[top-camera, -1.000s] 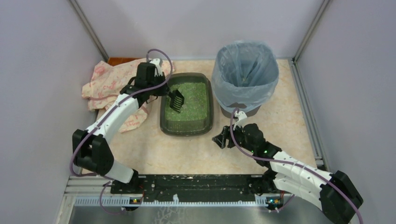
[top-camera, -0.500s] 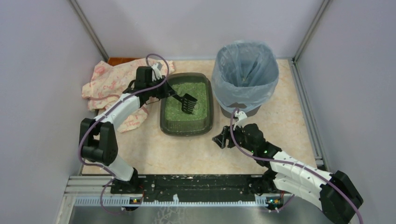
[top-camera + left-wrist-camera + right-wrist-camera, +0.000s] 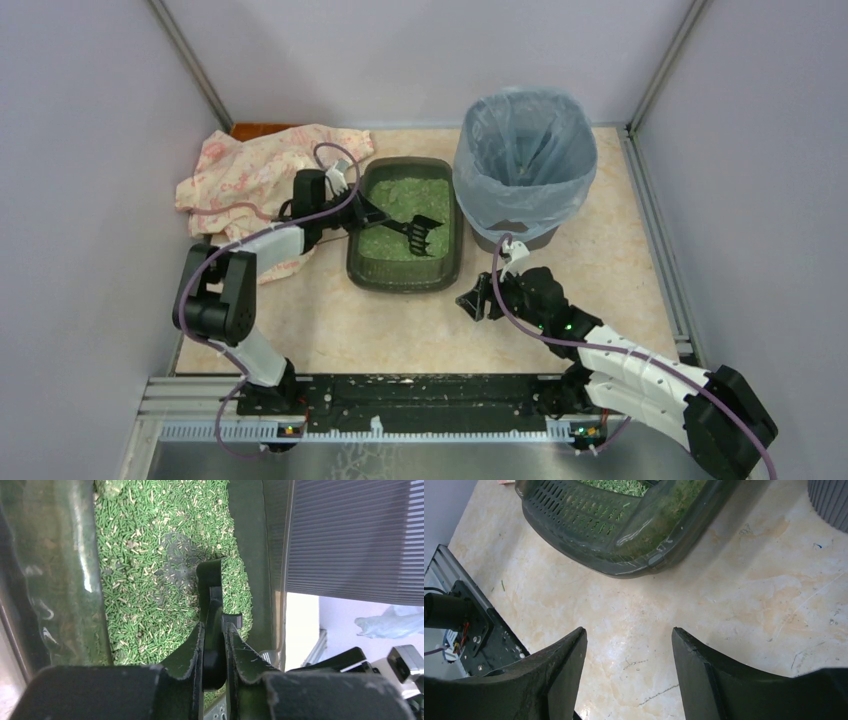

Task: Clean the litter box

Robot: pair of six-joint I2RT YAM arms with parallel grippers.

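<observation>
The litter box (image 3: 453, 255), a dark grey-green tray of green pellets, lies at the table's middle. My left gripper (image 3: 366, 213) reaches over its left rim and is shut on the handle of a black slotted scoop (image 3: 419, 233). The scoop's head rests low on the litter near the right wall. In the left wrist view the jaws (image 3: 213, 626) pinch the scoop handle (image 3: 214, 600) edge-on above the pellets (image 3: 145, 580). My right gripper (image 3: 478, 298) hovers open over bare table just in front of the box's near right corner (image 3: 614, 535), with nothing between its fingers (image 3: 629, 636).
A round bin (image 3: 525, 165) lined with a blue-grey bag stands just to the right of the box. A pink patterned cloth (image 3: 245, 175) lies crumpled at the far left. Grey walls enclose the table on three sides.
The left arm has dropped lower and swept the scoop rightward across the litter, from the box's left half to near its right wall. The right arm has stayed put.
</observation>
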